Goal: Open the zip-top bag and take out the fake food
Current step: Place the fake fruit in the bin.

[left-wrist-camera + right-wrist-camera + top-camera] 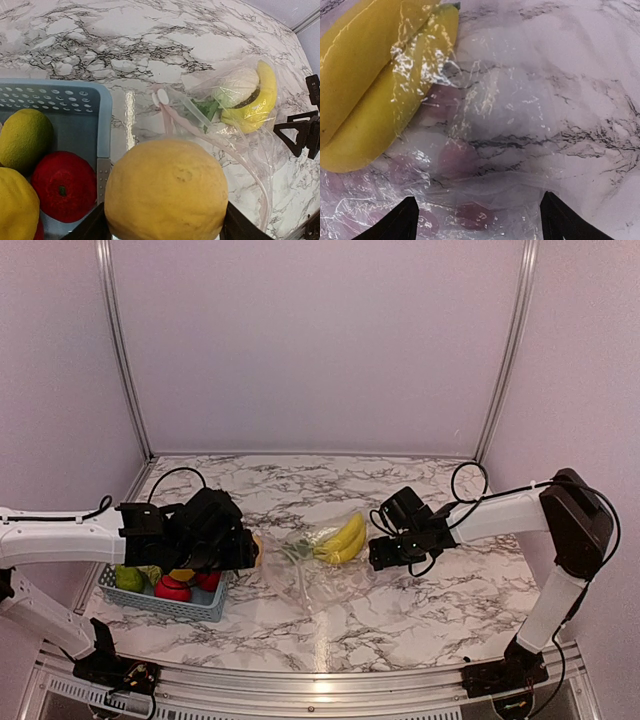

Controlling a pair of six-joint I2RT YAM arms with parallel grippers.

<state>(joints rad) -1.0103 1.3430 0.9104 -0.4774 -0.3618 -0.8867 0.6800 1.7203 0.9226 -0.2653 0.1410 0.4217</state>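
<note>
Gripping lemon (166,192) at blue basket (102,125) edge, left jaws, right jaws open over bag (310,585), bananas (342,540) inside

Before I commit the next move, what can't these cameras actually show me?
Left wrist: the round yellow toy fruit in the left gripper hides the finger contact.
Top view: the left arm covers much of the light blue lattice basket; contents uncountable.
Right wrist: yellow toy bananas cut by the frame edge; whether the open right gripper touches the clear zip-top bag is unclear.
</note>
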